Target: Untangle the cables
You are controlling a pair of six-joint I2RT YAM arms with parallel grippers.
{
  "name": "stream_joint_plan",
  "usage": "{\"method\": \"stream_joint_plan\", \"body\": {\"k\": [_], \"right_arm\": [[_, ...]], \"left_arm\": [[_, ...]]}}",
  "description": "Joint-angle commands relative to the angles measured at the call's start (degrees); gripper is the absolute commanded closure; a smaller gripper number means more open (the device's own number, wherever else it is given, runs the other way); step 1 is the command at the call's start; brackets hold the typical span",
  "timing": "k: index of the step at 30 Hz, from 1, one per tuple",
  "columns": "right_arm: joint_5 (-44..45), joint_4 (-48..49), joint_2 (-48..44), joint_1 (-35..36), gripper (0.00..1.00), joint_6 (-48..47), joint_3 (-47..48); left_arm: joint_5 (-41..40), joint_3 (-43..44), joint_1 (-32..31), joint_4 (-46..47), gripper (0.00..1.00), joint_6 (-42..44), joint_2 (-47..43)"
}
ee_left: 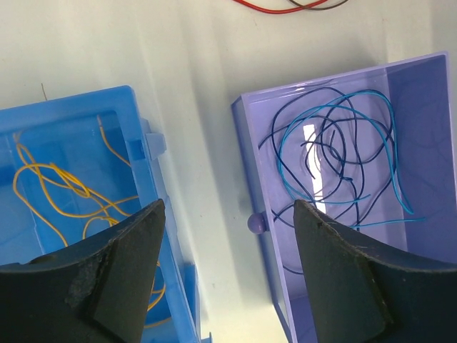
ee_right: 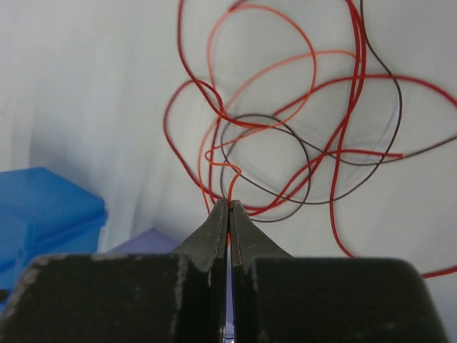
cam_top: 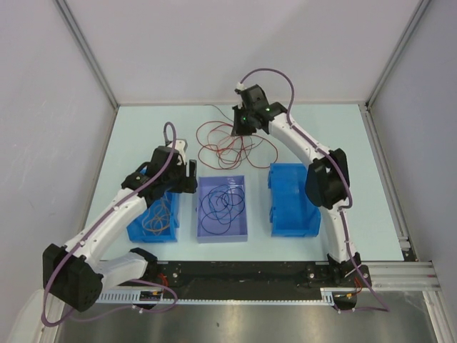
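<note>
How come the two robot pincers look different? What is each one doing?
The left pincer is wide open and holds nothing; the right pincer is squeezed shut on a thin orange wire. The left pincer hangs above the blue box and purple box; the right pincer is over the red tangle. Both are black.

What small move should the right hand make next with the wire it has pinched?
Probably raise the right hand slowly, straight up. It is shut on one orange wire whose loop crosses the red loops and the brown wire lying on the table. A gentle lift should show where it snags.
</note>
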Motion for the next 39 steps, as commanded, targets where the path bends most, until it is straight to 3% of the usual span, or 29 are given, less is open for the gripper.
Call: {"method": "stream_joint_plan", "body": {"k": [1,8,13,30,39], "right_arm": [[-2.2,1.5,-4.5,0.6,1.0,-2.5,13.3],[10.1,29.5,-26.1,6.5,1.0,-13.5,0.4],[12.6,41.6,-34.3,8.0,1.0,-16.6,-8.0],[15.2,30.5,-30.4,7.4,1.0,-13.1,-11.5],[14.0,30.1,-31.3,7.0,1.0,-12.7,-13.5]], "left_arm": [[1.2,3.9,0.3,1.6,0.22,-0.1,0.8],[-2.3,10.4,0.4,0.5,0.22,2.1,2.8],[-2.9,9.3,0.4,2.2,0.22,2.7,2.7],[-3.4,4.6,0.4,2.9,0.23,1.4,0.5],[-1.3,4.8,0.3,3.4,0.22,0.9,0.5]]}}
